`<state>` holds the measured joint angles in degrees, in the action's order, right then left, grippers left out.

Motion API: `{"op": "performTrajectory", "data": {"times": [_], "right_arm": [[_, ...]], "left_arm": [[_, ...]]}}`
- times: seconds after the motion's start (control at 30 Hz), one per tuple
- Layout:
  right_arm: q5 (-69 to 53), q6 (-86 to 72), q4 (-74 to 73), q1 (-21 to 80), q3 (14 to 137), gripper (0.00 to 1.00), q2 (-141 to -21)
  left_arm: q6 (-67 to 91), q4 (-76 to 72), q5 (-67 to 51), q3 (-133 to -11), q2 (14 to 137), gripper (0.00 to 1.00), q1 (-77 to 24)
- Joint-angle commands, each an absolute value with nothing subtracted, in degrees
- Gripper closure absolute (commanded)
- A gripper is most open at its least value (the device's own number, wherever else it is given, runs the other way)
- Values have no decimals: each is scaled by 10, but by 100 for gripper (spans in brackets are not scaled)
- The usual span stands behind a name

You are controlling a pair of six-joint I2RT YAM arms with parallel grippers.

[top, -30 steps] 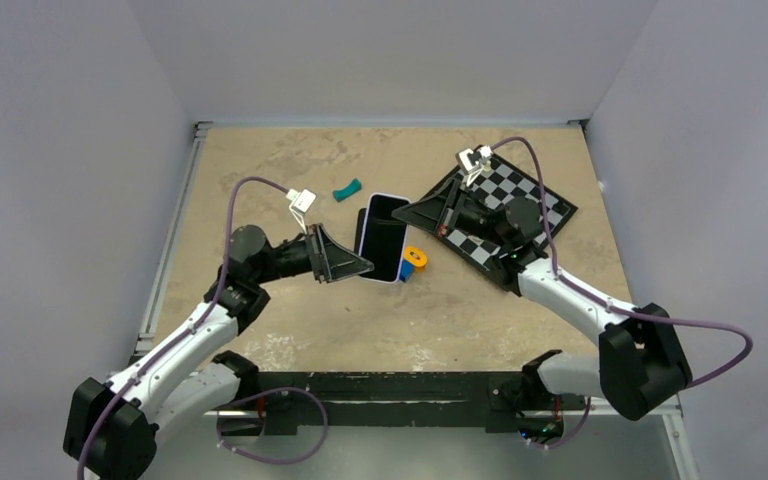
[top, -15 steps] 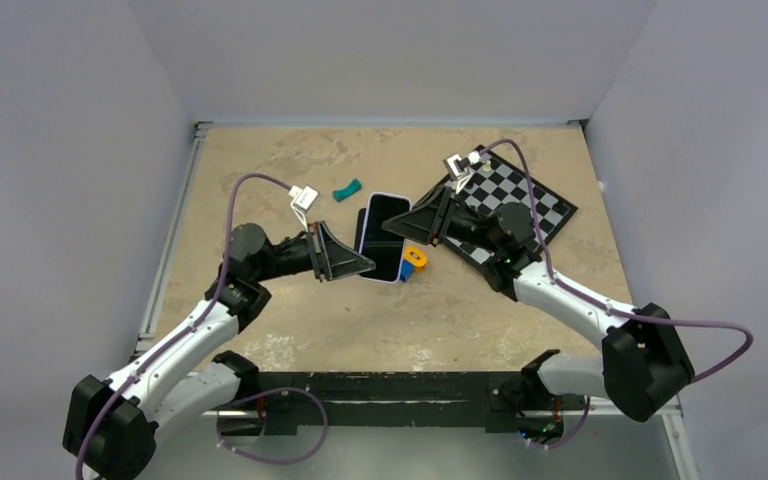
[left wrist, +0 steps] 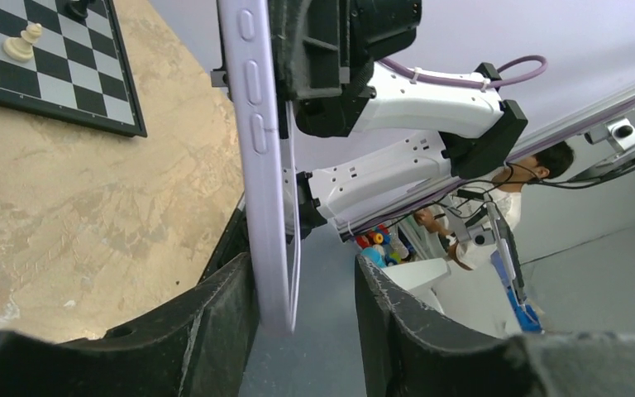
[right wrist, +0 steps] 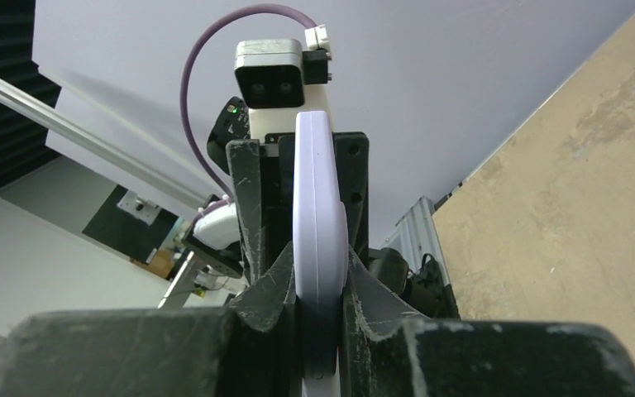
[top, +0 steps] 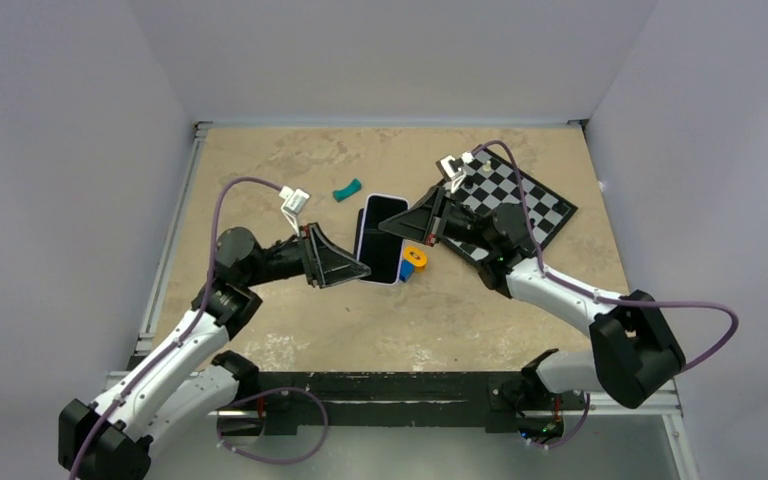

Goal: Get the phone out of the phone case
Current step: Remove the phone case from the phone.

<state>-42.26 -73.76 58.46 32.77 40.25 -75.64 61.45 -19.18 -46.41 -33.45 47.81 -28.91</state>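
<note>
The phone in its lavender case (top: 380, 240) is held screen-up over the table's middle. My right gripper (top: 397, 222) is shut on its right edge; in the right wrist view both fingers press the case (right wrist: 320, 240) at the gripper (right wrist: 321, 289). My left gripper (top: 358, 270) is at the phone's near left edge, jaws open. In the left wrist view the case's edge (left wrist: 260, 149) lies between the jaws of the gripper (left wrist: 306, 298), against the left finger (left wrist: 215, 322), with a gap to the right finger (left wrist: 397, 322).
A chessboard (top: 535, 205) with a few pieces lies at the back right, also in the left wrist view (left wrist: 58, 74). An orange and blue toy (top: 412, 260) sits just right of the phone. A teal piece (top: 346, 189) lies behind it.
My right gripper has moved a little toward the near end of the phone's right edge. My left arm has drawn back a little to the left, its jaws still at the phone's near edge.
</note>
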Motion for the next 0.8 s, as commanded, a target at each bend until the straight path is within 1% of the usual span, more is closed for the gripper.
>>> {"op": "performTrajectory", "data": {"times": [0.0, 0.17, 0.33, 0.47, 0.53, 0.67, 0.77], "right_arm": [[-436, -781, 665, 319, 414, 100, -747], [-440, -804, 689, 318, 423, 100, -758], [-436, -830, 713, 318, 430, 100, -776], [-425, -836, 708, 317, 437, 100, -784], [-420, -832, 698, 317, 442, 100, -784], [-418, -829, 688, 314, 452, 100, -788], [-421, -832, 688, 312, 454, 100, -792]], "left_arm": [[574, -150, -458, -343, 431, 49, -288], [569, -162, -472, -339, 421, 61, -288], [567, -176, -499, -347, 444, 61, -288], [566, -180, -515, -350, 459, 58, -288], [563, -181, -518, -350, 460, 58, -288], [545, -157, -512, -355, 449, 64, -288], [533, -144, -510, -359, 447, 66, -288]]}}
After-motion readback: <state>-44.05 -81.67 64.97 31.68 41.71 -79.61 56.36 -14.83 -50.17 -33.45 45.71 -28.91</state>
